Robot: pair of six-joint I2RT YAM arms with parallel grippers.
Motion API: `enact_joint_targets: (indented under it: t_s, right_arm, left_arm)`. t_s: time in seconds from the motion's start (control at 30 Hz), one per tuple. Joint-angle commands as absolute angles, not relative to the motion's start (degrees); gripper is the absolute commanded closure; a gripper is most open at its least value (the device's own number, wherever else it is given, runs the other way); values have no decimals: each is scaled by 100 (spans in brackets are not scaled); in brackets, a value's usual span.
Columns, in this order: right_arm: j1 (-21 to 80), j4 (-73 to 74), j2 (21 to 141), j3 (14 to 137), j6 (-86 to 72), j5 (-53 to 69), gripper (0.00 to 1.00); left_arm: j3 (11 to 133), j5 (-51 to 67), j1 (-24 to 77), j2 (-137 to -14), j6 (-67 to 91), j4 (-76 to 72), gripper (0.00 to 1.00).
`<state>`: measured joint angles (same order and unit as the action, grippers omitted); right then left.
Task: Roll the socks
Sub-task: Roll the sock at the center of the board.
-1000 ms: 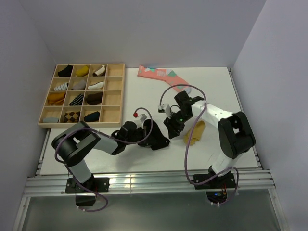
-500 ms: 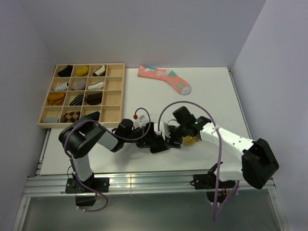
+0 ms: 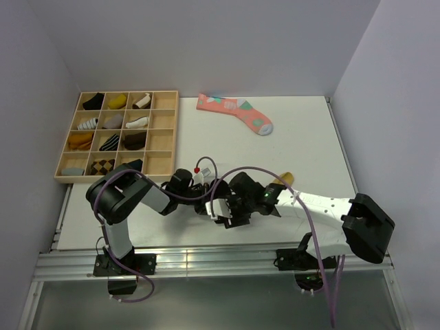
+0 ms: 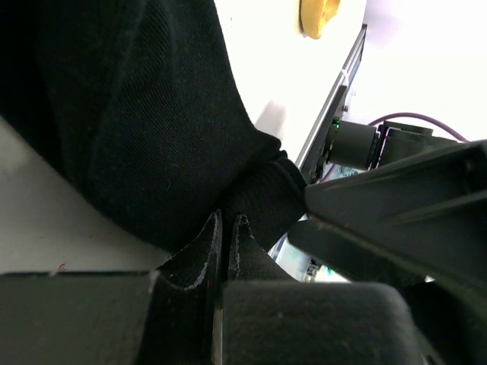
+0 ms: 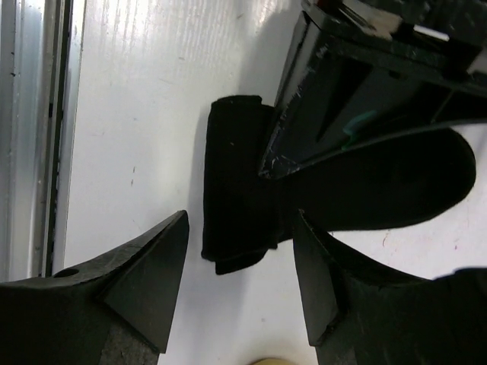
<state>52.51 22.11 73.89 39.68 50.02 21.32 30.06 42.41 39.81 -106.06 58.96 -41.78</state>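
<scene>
Table (image 3: 206,137) bears tray (image 3: 161,141), black sock (image 5: 236,182), tan sock (image 3: 284,179).

Crowded at lower centre by left gripper (image 4: 226,228) and right gripper (image 5: 242,220) around the black sock (image 5: 232,190); open table (image 3: 302,137) mid-frame and right, beyond tray (image 3: 113,177) upper left.

**One High Overview, Two Close Wrist Views**

The top external camera looks down from above and behind, with the arm bases (image 3: 120,265) at the bottom of the frame and the whole desk (image 3: 309,137) in view. The left wrist camera sits very near, looking along the left tool (image 4: 227,220) at the black sock (image 4: 152,114). The right wrist camera faces down onto the desk past the right tool (image 5: 240,220). All three views share that sock. The mustard-tan sock (image 4: 319,19) lies at the top edge of the left wrist frame.
</scene>
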Motion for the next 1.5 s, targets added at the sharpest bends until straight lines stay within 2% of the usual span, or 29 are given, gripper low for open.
enact_joint_targets:
  t_s: [0.0,0.2,0.47,0.5,0.53,0.6,0.63,0.8,1.03,1.17,1.37,1.47]
  right_arm:
    - [5475,1829,7514,3841,5019,1811,37]
    - [5651,1741,7769,3771,4896,1626,44]
    - [5669,1784,8024,3770,4746,1468,71]
    - [5669,1845,8059,3788,4703,1529,74]
    - [5660,1898,8147,3875,4624,1555,79]
    - [5564,2178,8270,4033,4570,1800,82]
    - [5511,2275,8392,4191,4501,1854,83]
    - [5327,2592,8692,4482,4272,2004,85]
    - [4791,3479,9140,5158,4306,2618,85]
    - [4369,4558,9623,5922,4526,3268,85]
    - [3921,6131,10949,7425,4860,3875,85]
    - [3850,6643,11609,8014,4922,4025,84]
  left_arm:
    - [2883,4104,3990,-10854,5414,-3006,100]
    - [2988,4227,3946,-10837,5283,-2909,100]
    - [2953,4307,3867,-10548,5265,-3058,99]
    - [2936,4141,3850,-10460,5247,-3059,96]
    - [2927,4044,3832,-10355,5230,-3076,87]
    - [2909,3720,3797,-9968,5186,-3111,79]
    - [2909,3613,3788,-9836,5159,-3120,71]
    - [2857,2911,3744,-9124,5115,-3102,60]
    - [2348,1962,3718,-8246,5106,-3111,60]
    - [1637,1539,3718,-7735,5159,-3392,60]
    - [976,1354,3727,-7015,5011,-3850,62]
    - [1019,1187,3849,-6724,4537,-3683,56]
